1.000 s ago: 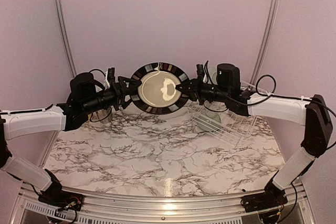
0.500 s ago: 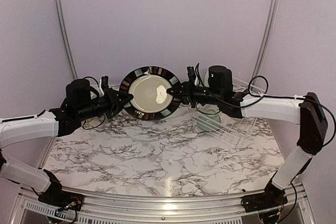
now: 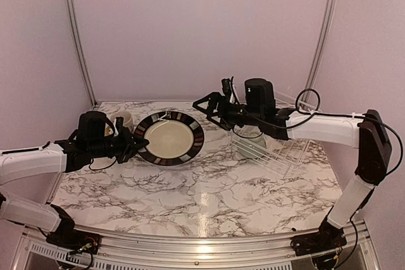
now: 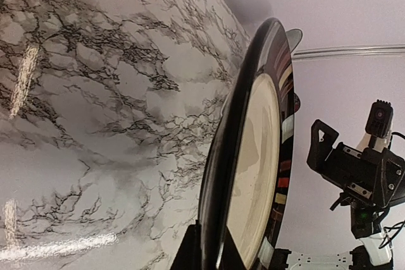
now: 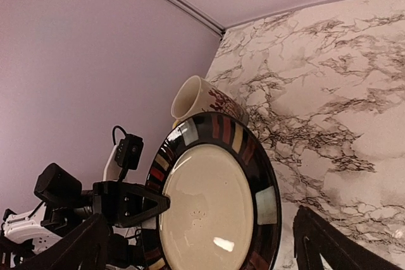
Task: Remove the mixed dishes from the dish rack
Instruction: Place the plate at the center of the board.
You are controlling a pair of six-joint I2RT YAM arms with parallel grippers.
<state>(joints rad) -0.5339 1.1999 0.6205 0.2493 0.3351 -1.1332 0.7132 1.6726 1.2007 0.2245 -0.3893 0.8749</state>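
**Plate gripped over the marble**
A black-rimmed round plate with a cream centre (image 3: 169,138) is gripped at its edge by the left jaws and tilted over the marble surface (image 3: 209,188).
The right jaws are spread wide, apart from the plate. A pale-green bowl (image 3: 254,148) lies in the white wire dish rack (image 3: 286,153), and a cream printed mug (image 5: 197,100) is seen behind the plate.

Behind the left fingers (image 3: 131,142), the left arm hides most of the cream mug (image 3: 124,118). Behind the right fingers (image 3: 205,100), the bowl (image 3: 253,148) blurs among dish rack (image 3: 288,156) wires. Between the left fingers, the plate (image 4: 253,175) has its bottom cut off.
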